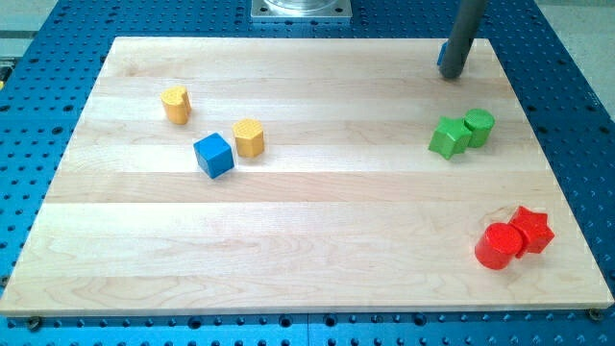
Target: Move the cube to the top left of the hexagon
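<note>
The blue cube sits on the wooden board left of centre. The yellow hexagon stands just to its upper right, nearly touching it. My tip is at the view's top right, far from both. It stands against a blue block that the rod mostly hides, so its shape cannot be made out.
A yellow heart-like block lies up and left of the cube. A green star-like block and a green cylinder touch at the right. A red cylinder and a red star touch at the bottom right.
</note>
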